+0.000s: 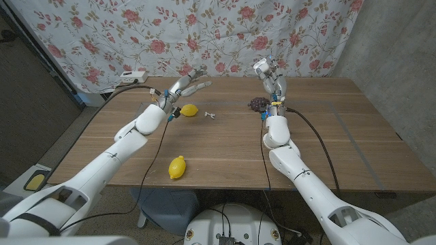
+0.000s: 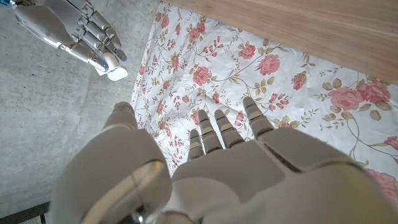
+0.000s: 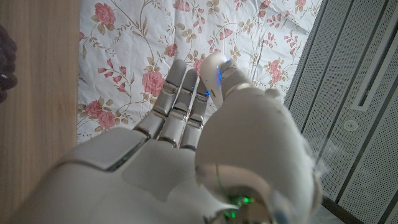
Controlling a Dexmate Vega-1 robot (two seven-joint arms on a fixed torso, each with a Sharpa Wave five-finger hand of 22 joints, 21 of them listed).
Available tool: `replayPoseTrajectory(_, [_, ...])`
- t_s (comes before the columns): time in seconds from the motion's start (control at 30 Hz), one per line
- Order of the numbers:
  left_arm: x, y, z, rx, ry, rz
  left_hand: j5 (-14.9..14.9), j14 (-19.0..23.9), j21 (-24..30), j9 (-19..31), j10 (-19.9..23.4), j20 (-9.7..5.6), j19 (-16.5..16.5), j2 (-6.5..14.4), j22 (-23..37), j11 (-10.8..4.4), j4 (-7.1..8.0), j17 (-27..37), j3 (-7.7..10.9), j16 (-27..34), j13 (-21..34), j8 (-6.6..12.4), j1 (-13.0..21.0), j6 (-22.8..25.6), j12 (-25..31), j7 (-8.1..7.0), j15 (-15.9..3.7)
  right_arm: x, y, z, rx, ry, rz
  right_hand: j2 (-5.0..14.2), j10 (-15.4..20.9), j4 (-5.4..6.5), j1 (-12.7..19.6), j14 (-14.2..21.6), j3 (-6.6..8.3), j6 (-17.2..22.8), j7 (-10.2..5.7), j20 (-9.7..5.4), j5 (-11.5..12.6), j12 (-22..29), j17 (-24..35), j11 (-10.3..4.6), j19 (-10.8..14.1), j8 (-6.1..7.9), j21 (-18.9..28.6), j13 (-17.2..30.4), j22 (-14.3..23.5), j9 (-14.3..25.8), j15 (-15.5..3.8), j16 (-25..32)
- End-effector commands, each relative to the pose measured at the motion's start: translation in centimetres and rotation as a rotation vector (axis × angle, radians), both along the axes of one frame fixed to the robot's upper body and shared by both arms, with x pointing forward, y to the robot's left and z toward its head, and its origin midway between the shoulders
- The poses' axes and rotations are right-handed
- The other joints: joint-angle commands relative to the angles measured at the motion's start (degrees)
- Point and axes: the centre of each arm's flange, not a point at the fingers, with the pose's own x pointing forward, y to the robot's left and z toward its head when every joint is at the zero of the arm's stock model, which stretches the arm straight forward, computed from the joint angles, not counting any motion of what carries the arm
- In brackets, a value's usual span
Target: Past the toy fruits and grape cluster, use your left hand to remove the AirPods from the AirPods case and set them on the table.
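My right hand (image 1: 269, 73) is raised over the far middle of the table and pinches a small white AirPods case (image 2: 116, 73) in its fingertips. My left hand (image 1: 188, 86) hovers near the far edge with its fingers spread and nothing in them. Small white pieces that look like AirPods (image 1: 210, 113) lie on the wood between the hands, just right of a toy lemon (image 1: 189, 110). A dark purple grape cluster (image 1: 257, 103) sits below my right hand. In the left wrist view my left hand (image 2: 211, 168) points at the flowered cloth.
A second toy lemon (image 1: 177, 167) lies near the table's front edge. A white box with a cable (image 1: 133, 76) sits at the far left corner. A flowered cloth (image 1: 225, 34) hangs behind the table. Cables trail along both arms.
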Motion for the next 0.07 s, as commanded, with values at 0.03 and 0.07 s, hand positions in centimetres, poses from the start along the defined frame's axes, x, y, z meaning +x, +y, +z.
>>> replayPoseTrajectory(0.03, [0.06, -0.41, -0.11, -0.073, 0.035, -0.074, -0.03, 0.24, 0.21, 0.14, 0.49, -0.09, 0.46, 0.12, -0.05, 0.06, -0.14, -0.02, 0.12, 0.15, -0.1, 0.01, -0.63, -0.52, 0.26, -0.13, 0.22, -0.1, -0.38, -0.03, -0.003, 0.012, 0.008, 0.99, 5.82, -0.26, 0.75, 0.29, 0.21, 0.05, 0.45, -9.71, 0.4, 5.34, -0.03, -5.61, -0.24, 0.09, 0.31, 0.18, -0.07, 0.12, -10.59, 0.02])
replayPoseTrajectory(0.07, [0.01, -0.44, -0.12, -0.074, 0.042, -0.08, -0.02, 0.23, 0.2, 0.13, 0.51, -0.13, 0.44, 0.13, -0.05, 0.09, -0.15, -0.04, 0.12, 0.14, -0.12, 0.02, -0.64, -0.52, 0.27, -0.15, 0.24, -0.09, -0.43, -0.02, -0.003, 0.015, 0.01, 0.99, 5.83, -0.26, 0.75, 0.3, 0.21, 0.04, 0.42, -9.71, 0.41, 5.34, -0.04, -5.61, -0.24, 0.09, 0.32, 0.16, -0.07, 0.12, -10.59, 0.02])
